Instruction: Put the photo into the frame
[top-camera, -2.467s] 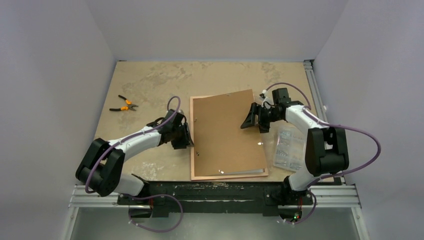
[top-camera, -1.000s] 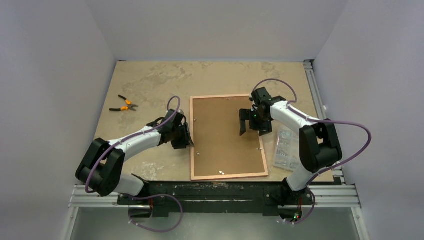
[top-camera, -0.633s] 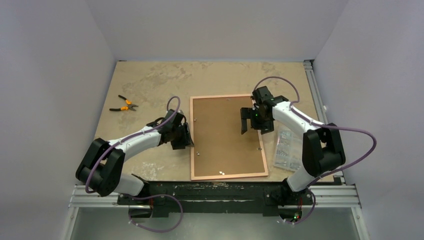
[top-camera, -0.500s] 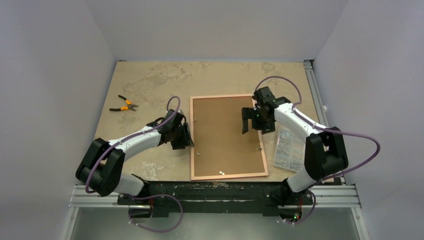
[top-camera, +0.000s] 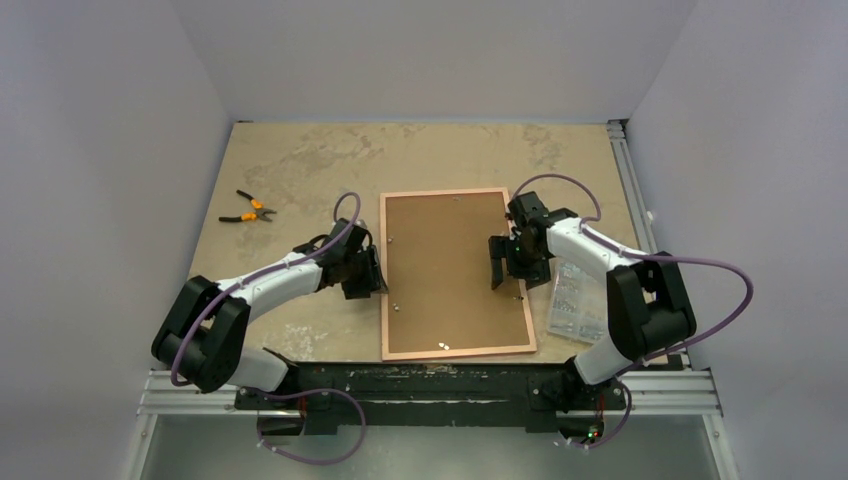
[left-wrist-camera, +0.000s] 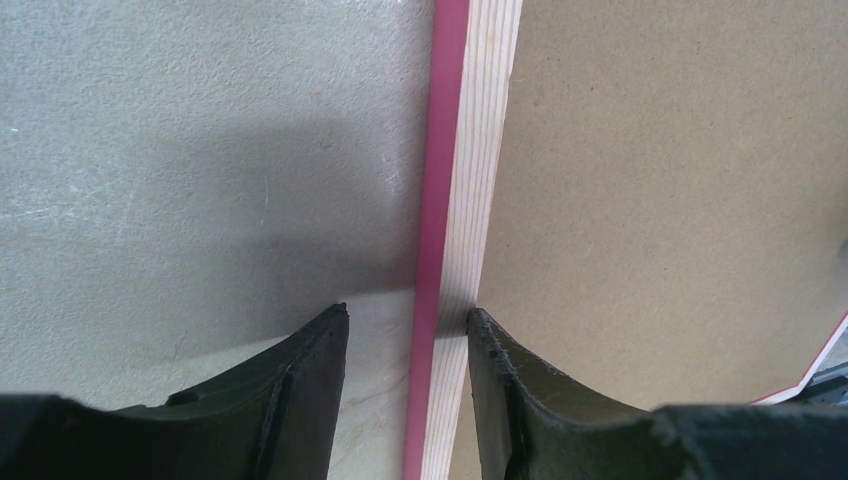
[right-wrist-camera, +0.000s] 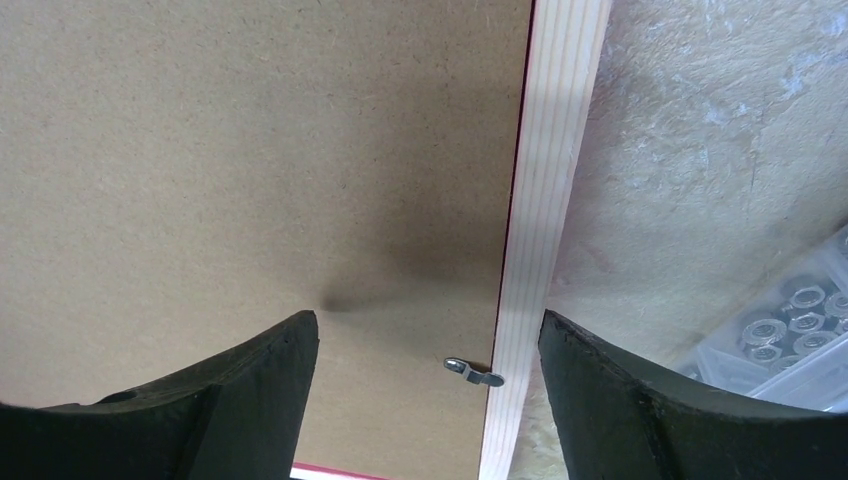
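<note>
Two arms flank the job in the overhead view. The frame (top-camera: 440, 192) lies back-up in the middle of the table (top-camera: 300, 160), with the brown backing board (top-camera: 445, 270) seated inside its rails. The left gripper (top-camera: 372, 276) sits at the frame's nine o'clock edge, and the right gripper (top-camera: 499, 266) hangs over the three o'clock side. Pliers (top-camera: 247, 210) lie off at ten o'clock, and a clear box of nuts (top-camera: 580, 295) sits just beside the frame at four. No sight of the photo: I'd judge it's under that board, but it's hidden.

Left wrist now: the dark fingers (left-wrist-camera: 300, 390) straddle the pink-and-wood rail, parted, with a gap on one side. It's bracketing, not pinching.

Right wrist: jaws spread wide, holding nothing, hovering over board and rail. A small metal clip (right-wrist-camera: 474, 373) sits between them at six o'clock.

The danger as I see it: nudge that clip while the frame is only loosely bracketed and the frame skids toward nine o'clock. Or a fingertip slips, lifts the board and shifts the photo.
</note>
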